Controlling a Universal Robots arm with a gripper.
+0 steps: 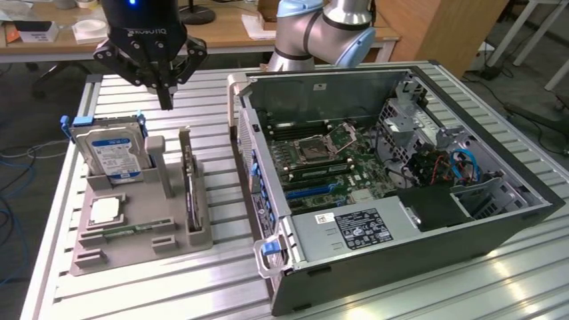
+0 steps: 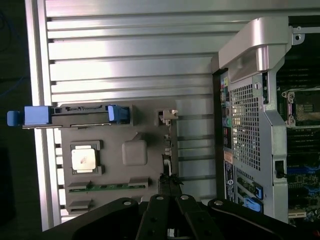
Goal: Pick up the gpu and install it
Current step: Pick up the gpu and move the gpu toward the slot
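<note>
— Dark-green board, item one: the gpu point(image 1: 190, 187). Location?
— Standing on its long edge in a slot of the grey fixture point(image 1: 133, 250), on the side nearest the open computer case point(image 1: 382, 273). Same fixture, other slots: hard drive point(image 1: 111, 152) with blue rails, processor point(image 1: 105, 209), memory stick point(image 1: 133, 230). All rest on the slatted aluminium table point(image 1: 178, 287).
— Handling class?
— Judged light, thin and stiff, with little give before it cracks. Fragile: soldered parts on the faces, contacts along the lower edge. The smooth faces offer a narrow purchase. Seated in a slot, it probably wants a straight lift, since any tilt could bind it against the slot walls.
— Where to hold it?
— The exposed upper edge, near the middle of its length, with one finger on each face over bare board rather than on components. The bracket end cannot be told apart clearly enough to recommend it.
— Item two: the gripper point(image 1: 166, 100). Condition?
— Fingers pressed together, nothing between them.
— Pose?
— Pointing straight down from the arm point(image 1: 320, 30), which reaches in from behind the case. It hangs above the fixture's far end, between the hard drive and the gpu in the exterior view and well clear of both. In the wrist view the fingertips lie roughly in line with the card's thin edge.
</note>
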